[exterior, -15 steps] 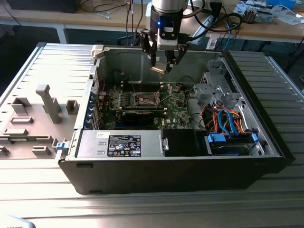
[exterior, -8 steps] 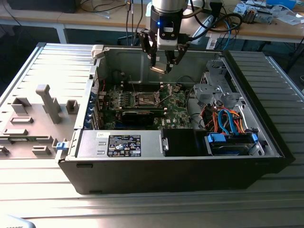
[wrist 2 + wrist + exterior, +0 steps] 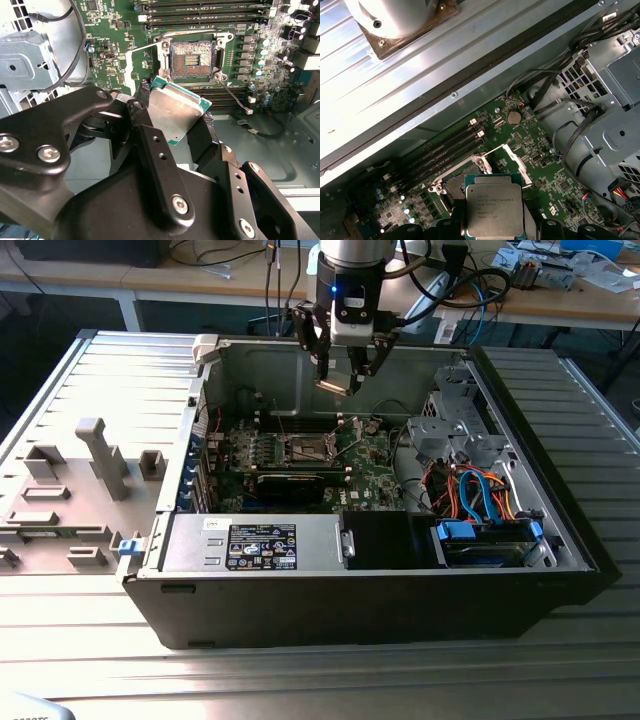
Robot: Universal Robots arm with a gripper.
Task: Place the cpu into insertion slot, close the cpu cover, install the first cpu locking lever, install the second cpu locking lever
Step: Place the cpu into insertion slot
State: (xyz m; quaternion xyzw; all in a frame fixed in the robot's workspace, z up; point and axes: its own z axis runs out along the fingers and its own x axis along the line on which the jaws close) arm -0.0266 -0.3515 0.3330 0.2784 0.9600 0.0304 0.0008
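1. the black fingers [image 3: 150,145] of the gripper [image 3: 175,116] sit closest to the lens in the second wrist view, pinched onto two opposite edges of the cpu [image 3: 176,106], which they hold by its green-rimmed sides with the silvery top showing.
2. in the first wrist view the cpu [image 3: 494,210] shows its metal lid face-on between the dark fingertips.
3. in the exterior view the gripper [image 3: 340,383] hangs above the open computer case [image 3: 300,615], with the cpu [image 3: 335,387] in the air, well clear of the board.
4. under it lies the green motherboard [image 3: 372,466], and in its middle the insertion slot [image 3: 192,59], with its contact field exposed.
5. the cpu cover [image 3: 515,159] stands swung up from one side of the slot, a thin silver frame.
6. long black memory slots [image 3: 445,150] run beside the slot, and a round coin battery [image 3: 514,118] sits a little further off.
7. a grey metal drive cage [image 3: 612,100] with bundled cables fills one end of the case.
8. the case rests on a ribbed metal table [image 3: 330,680]; a grey fixture [image 3: 100,455] stands on the exterior view's left.
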